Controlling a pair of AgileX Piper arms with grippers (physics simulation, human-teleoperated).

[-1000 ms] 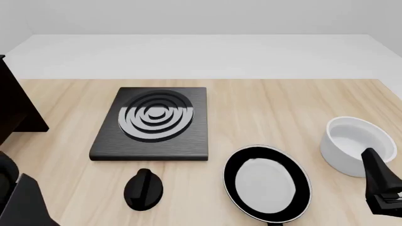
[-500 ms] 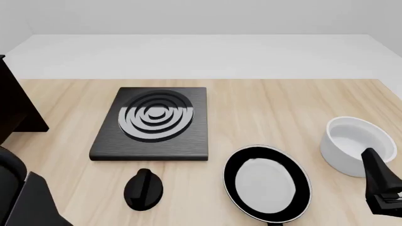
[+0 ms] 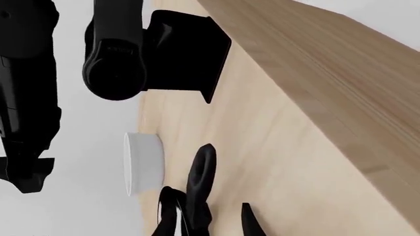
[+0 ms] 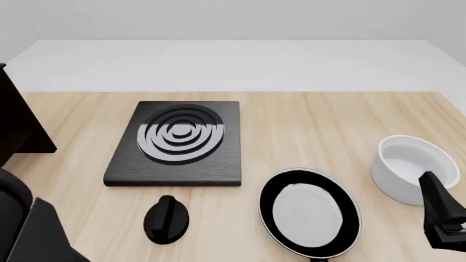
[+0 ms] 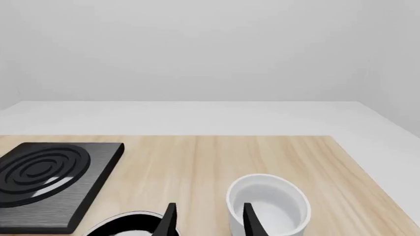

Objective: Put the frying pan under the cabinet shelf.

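The frying pan (image 4: 309, 213), black with a pale grey inside, lies flat on the table at the front right. It shows edge-on in the left wrist view (image 3: 200, 178), and its rim shows in the right wrist view (image 5: 125, 222). The dark cabinet shelf (image 4: 16, 123) stands at the far left edge, only partly seen. My right gripper (image 5: 208, 223) is open and empty, low at the front right between the pan and the white bowl. My left gripper (image 3: 206, 226) is open and empty, and its arm (image 4: 25, 229) sits at the front left corner, far from the pan.
A black stove plate with grey rings (image 4: 178, 139) lies mid-table and also shows in the right wrist view (image 5: 46, 177). A small black knob (image 4: 166, 218) lies in front of it. A deep white bowl (image 4: 411, 166) stands right of the pan, close to my right arm (image 4: 444, 221).
My left arm has shifted a little up and to the right into the front-left corner of the front view. The pan and the right arm have not moved.
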